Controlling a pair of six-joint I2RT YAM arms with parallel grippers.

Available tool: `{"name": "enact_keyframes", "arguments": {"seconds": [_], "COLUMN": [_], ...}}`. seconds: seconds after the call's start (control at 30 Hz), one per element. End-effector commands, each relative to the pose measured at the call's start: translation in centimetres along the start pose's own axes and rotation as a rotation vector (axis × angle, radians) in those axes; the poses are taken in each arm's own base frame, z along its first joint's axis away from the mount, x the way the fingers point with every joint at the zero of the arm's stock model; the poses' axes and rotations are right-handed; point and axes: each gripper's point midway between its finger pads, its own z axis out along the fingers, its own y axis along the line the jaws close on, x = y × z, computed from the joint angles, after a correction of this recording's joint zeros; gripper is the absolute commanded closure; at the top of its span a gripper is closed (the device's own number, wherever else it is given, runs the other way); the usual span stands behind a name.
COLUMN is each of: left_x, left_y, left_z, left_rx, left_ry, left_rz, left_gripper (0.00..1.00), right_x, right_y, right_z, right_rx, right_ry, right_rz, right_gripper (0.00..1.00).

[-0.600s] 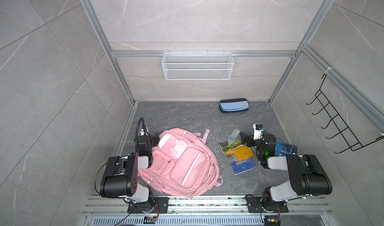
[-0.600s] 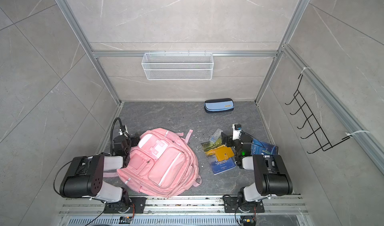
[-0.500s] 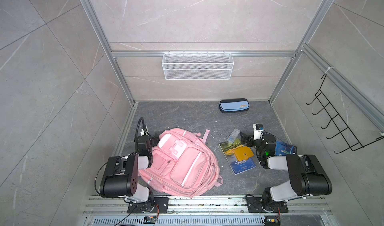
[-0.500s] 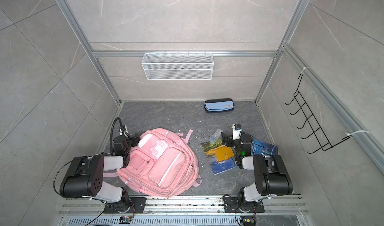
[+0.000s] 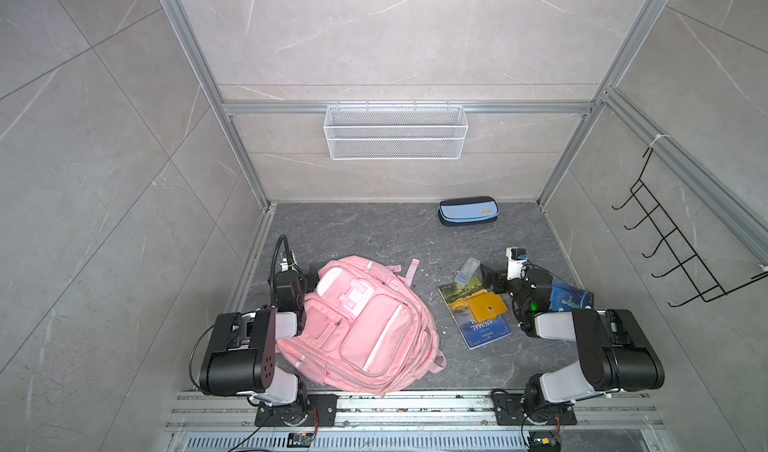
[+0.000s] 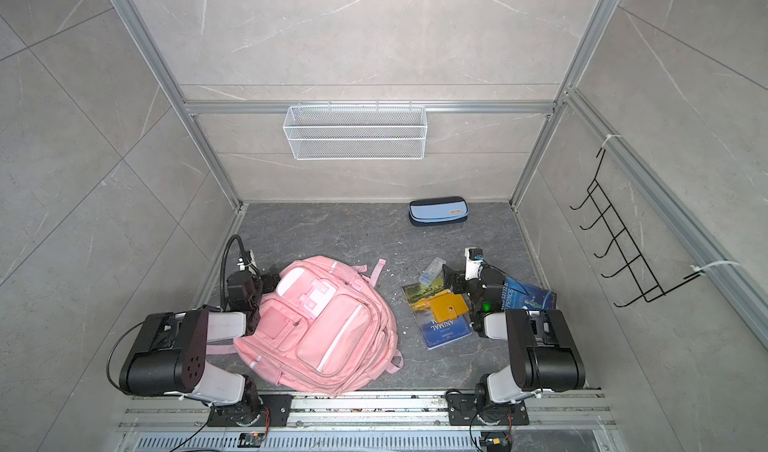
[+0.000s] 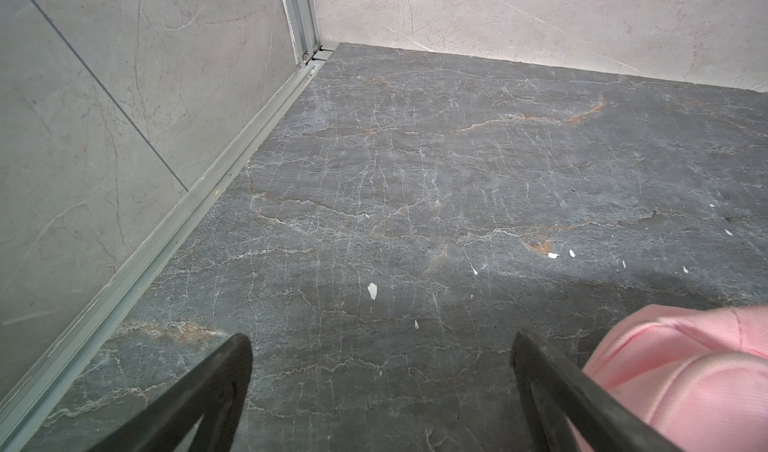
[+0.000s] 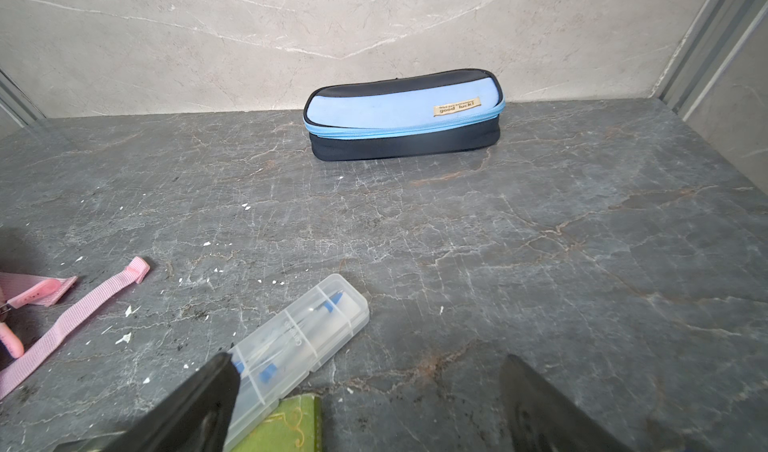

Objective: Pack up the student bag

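One student bag [image 5: 365,329] lies flat on the counter [image 5: 353,237], pockets up, in the front-left part with its lower end near the front edge. Two loose pink strap ends [image 8: 75,317] trail from its top toward the middle.

The left claw [image 7: 379,337] is spread wide and holds nothing. It sits low by the left edge, with the bag's pink fabric just beside one finger [image 7: 552,387]; whether they touch I cannot tell.

The right claw [image 8: 368,358] is likewise spread and holds nothing, over bare counter in the right half.

One clear plastic pen box [image 8: 299,337] lies just beside a finger of the right claw, one end resting on a book. There are two books. One, with "ANIMAL" on its blue cover [image 5: 484,329], lies right of the bag and carries one orange wallet [image 5: 486,310]. The other, a blue "Little Prince" [image 6: 528,298], lies partly under the right arm near the right edge.

One blue pencil case [image 5: 467,210] sits at the back edge, right of the middle.

On the walls hang one white wire basket [image 5: 395,131] and one black hook rack [image 5: 673,246].
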Motion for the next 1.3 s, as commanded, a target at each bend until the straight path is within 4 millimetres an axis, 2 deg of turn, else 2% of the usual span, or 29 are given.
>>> {"name": "enact_keyframes", "arguments": {"seconds": [0.0, 1.1, 1.2, 1.27], "left_x": [-0.1, -0.1, -0.2, -0.6], "left_y": [-0.5, -0.5, -0.5, -0.4], "left_z": [-0.1, -0.1, -0.2, -0.2], "left_rx": [0.023, 0.023, 0.026, 0.014], "left_ry": [-0.008, -0.007, -0.011, -0.005], "left_rz": [0.022, 0.022, 0.021, 0.016], "left_gripper": [0.0, 0.0, 0.0, 0.0], "right_x": [0.1, 0.1, -0.1, -0.9], "right_y": [0.3, 0.3, 0.2, -0.6], "right_z": [-0.1, 0.0, -0.1, -0.2], "right_rx": [-0.01, -0.01, -0.003, 0.047], "right_ry": [-0.008, -0.006, -0.015, -0.013], "right_rz": [-0.022, -0.022, -0.02, 0.007], "right_gripper": [0.0, 0.0, 0.0, 0.0]}}
